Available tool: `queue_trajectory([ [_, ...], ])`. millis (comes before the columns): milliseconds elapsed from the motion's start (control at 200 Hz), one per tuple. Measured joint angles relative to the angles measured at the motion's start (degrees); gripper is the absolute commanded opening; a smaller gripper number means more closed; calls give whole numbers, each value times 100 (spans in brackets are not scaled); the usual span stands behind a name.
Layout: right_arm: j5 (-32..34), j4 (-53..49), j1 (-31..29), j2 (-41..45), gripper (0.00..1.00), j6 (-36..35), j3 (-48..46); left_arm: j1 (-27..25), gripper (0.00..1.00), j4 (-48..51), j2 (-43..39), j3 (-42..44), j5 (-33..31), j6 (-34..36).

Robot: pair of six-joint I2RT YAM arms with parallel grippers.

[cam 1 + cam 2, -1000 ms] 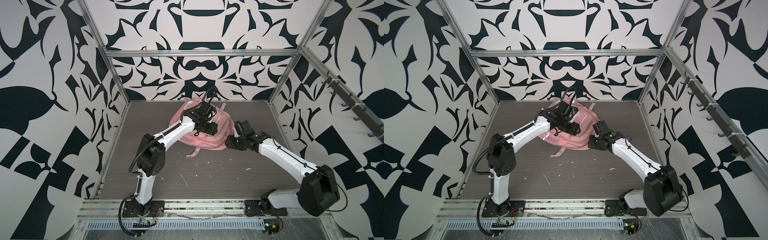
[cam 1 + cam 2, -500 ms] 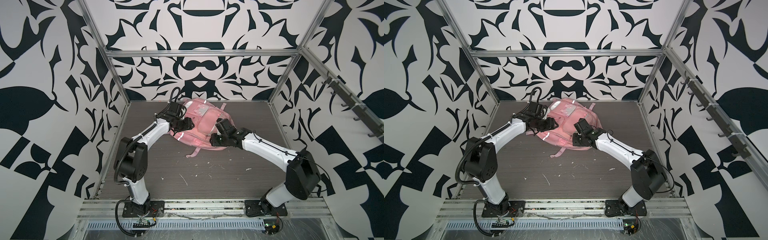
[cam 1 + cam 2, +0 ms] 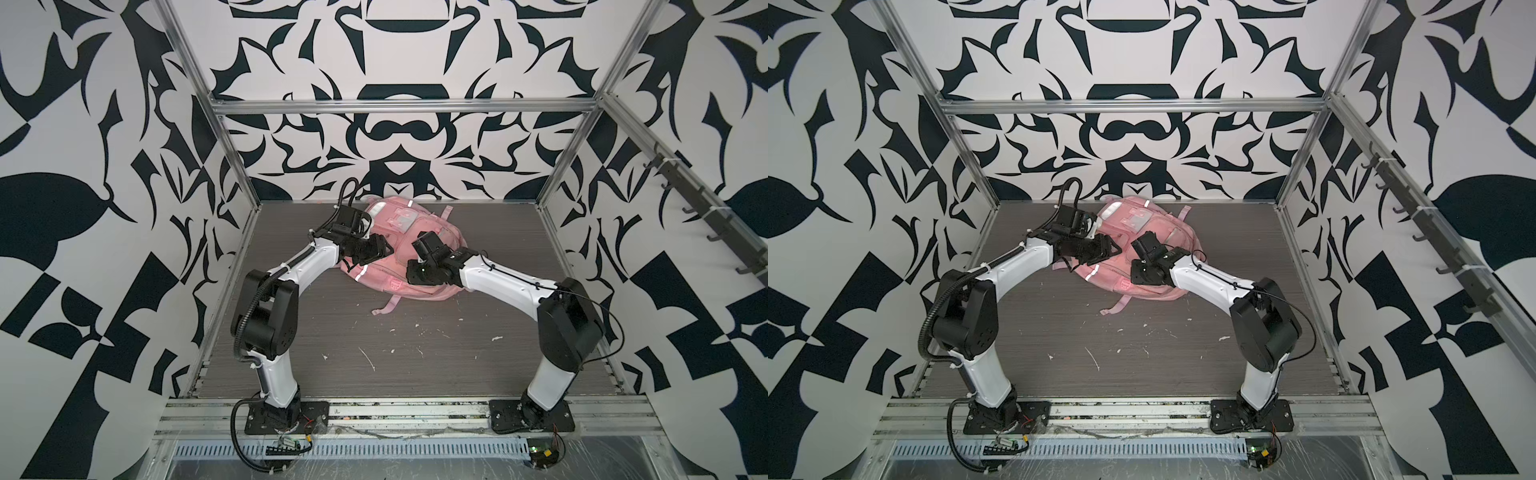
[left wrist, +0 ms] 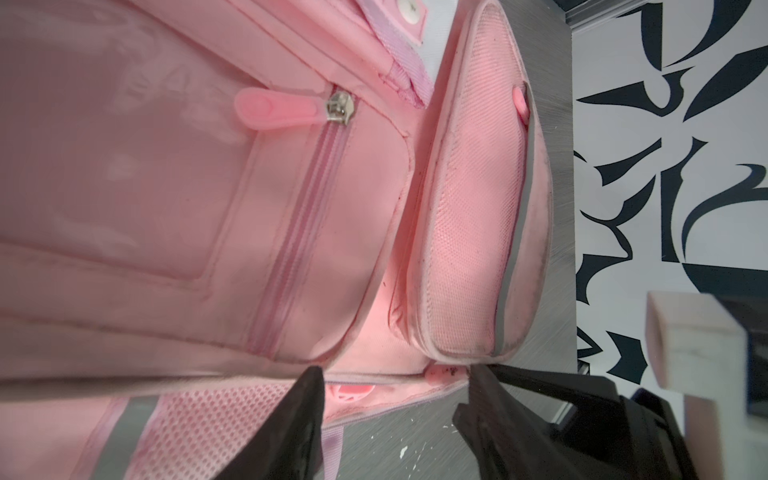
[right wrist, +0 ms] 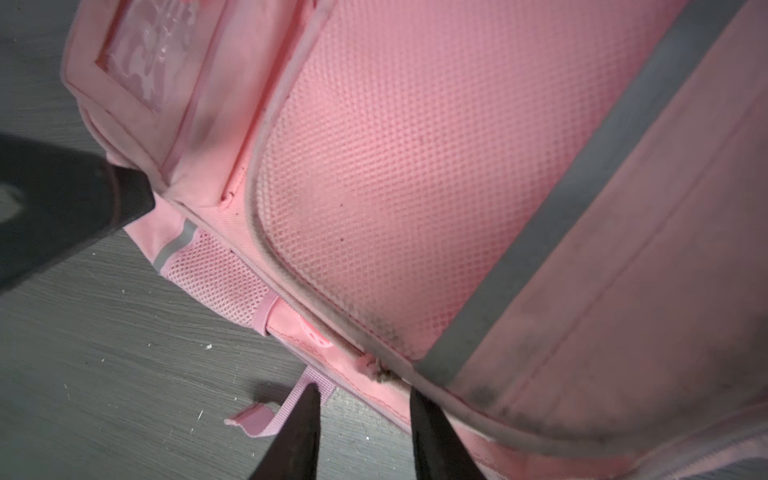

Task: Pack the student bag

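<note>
The table (image 3: 374,353) is grey and wood-grained, with small white scraps (image 3: 370,361) strewn toward its front; black-and-white patterned walls (image 3: 83,208) close it in on three sides behind a metal frame (image 3: 399,107); a rail of hooks (image 3: 698,199) runs along the right-hand wall, well apart from the work. In both top views the arms cover part of the student bag (image 3: 384,280) (image 3: 1113,278): the left arm's wrist hides its left flank and the right arm's wrist lies over its near right part; a loose pink strap (image 3: 385,306) trails from the bag's near edge onto the bare table.

The bag lies flat at the back middle of the table, front face up, with its clear patch (image 3: 405,218) toward the back wall. The left gripper (image 3: 384,249) (image 4: 397,370) sits over the bag's left side, pointing toward the middle; its jaws stand apart and clamp nothing; in the left wrist view the fingertips straddle a zip seam, and a grubby pink zip pull (image 4: 438,372) lies just beside one of them. The right gripper (image 3: 411,272) (image 5: 363,388) sits at the bag's near side; its jaws are also apart and empty; in the right wrist view the tips reach the soiled piped edge below a mesh panel (image 5: 395,166) crossed by a grey reflective strip (image 5: 582,187); the strap's end rests on the table just beside one finger. A dark blurred shape (image 5: 62,199) juts in at that view's edge; I cannot tell what it is. The two grippers are near each other but apart, with pink fabric between them.
</note>
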State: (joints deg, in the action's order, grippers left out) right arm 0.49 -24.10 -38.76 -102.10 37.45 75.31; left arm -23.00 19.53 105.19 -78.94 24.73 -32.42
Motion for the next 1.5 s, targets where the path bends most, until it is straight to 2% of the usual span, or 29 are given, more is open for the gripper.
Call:
queue_trajectory([
  [320, 138, 24, -31, -330, 33, 212, 103, -68, 58, -74, 332, -256, 151, -125],
  [485, 354, -9, -31, -448, 22, 267, 173, -125, 58, -129, 481, -380, 151, -149],
  [700, 492, -48, -15, -474, 17, 291, 173, -166, 58, -170, 509, -407, 142, -168],
  [1040, 555, 44, -39, -210, 0, 286, -114, -184, 59, -195, 557, -409, 151, -170],
  [1410, 579, 37, -76, 92, 0, 245, -284, -210, 58, -212, 557, -409, 149, -168],
  [1500, 575, 37, -76, 92, 8, 245, -284, -208, 58, -212, 557, -409, 149, -166],
])
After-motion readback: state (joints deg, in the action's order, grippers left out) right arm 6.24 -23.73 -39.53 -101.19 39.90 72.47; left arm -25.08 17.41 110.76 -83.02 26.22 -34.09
